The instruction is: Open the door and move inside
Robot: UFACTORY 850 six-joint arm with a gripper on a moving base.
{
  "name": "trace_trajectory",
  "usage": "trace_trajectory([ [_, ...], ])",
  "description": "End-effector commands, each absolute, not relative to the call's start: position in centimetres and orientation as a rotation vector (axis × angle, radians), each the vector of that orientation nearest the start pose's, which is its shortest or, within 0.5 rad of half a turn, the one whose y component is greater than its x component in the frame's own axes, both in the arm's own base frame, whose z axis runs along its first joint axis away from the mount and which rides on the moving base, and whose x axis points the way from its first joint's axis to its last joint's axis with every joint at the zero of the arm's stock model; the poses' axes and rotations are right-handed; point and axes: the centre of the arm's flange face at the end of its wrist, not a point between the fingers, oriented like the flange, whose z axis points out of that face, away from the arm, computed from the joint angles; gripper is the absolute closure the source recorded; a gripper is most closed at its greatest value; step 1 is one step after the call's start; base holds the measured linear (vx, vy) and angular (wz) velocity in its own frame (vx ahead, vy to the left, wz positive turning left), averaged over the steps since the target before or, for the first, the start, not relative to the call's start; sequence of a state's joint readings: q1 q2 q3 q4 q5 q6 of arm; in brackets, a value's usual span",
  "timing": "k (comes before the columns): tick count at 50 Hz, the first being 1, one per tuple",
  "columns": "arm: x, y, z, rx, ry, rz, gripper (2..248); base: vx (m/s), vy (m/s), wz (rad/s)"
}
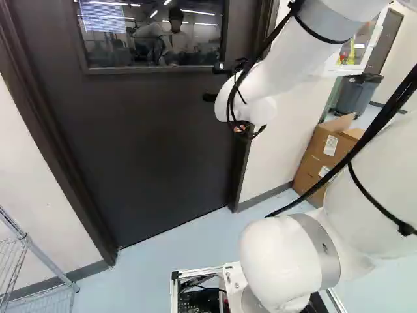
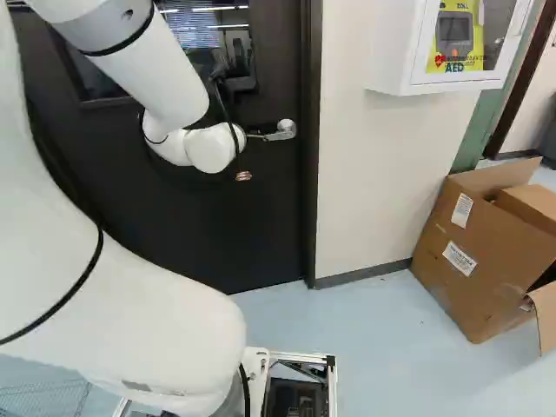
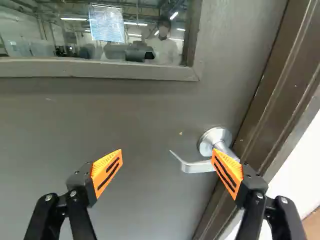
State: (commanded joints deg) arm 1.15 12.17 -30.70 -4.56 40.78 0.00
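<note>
- The claw [image 1: 241, 129] stands wide open with nothing between its pads [image 3: 107, 172]; in the wrist view [image 3: 166, 160] its two fingers are well apart, facing the door [image 3: 125, 115].
- The door handle [image 3: 197, 166], a silver lever on a round plate, lies ahead of the finger nearer the door frame [image 3: 280, 85]. That finger's pad covers part of the lever's neck, and the lever's free end points into the space ahead of the gap. Whether pad and metal touch, I cannot tell.
- The dark door sits shut in its frame, with a window [image 3: 110, 42] above the handle.
- The arm [image 1: 283, 65] reaches forward to the door, its wrist end near the handle in the right base view.
- Beside the frame, a white wall [image 2: 356, 174] carries a white cabinet [image 2: 400, 69] with a yellow device [image 2: 454, 39] inside.
- Below the cabinet, an open cardboard box [image 2: 478, 261] stands on the pale blue floor [image 2: 382, 347].
- A grey bin [image 1: 355, 96] is beyond the box.
- A wire rack [image 1: 39, 257] stands at the left of the left base view.
</note>
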Motion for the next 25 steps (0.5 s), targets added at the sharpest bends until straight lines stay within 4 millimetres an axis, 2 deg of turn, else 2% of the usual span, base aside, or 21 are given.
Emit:
trace_trajectory([
  [13, 41.1, 0.6, 53.8, -2.311, -0.128, -2.125, 3, 0.000, 0.000, 0.000],
  [25, 41.8, 0.0, 53.6, -2.326, -0.112, -2.123, 3, 0.000, 0.000, 0.000],
])
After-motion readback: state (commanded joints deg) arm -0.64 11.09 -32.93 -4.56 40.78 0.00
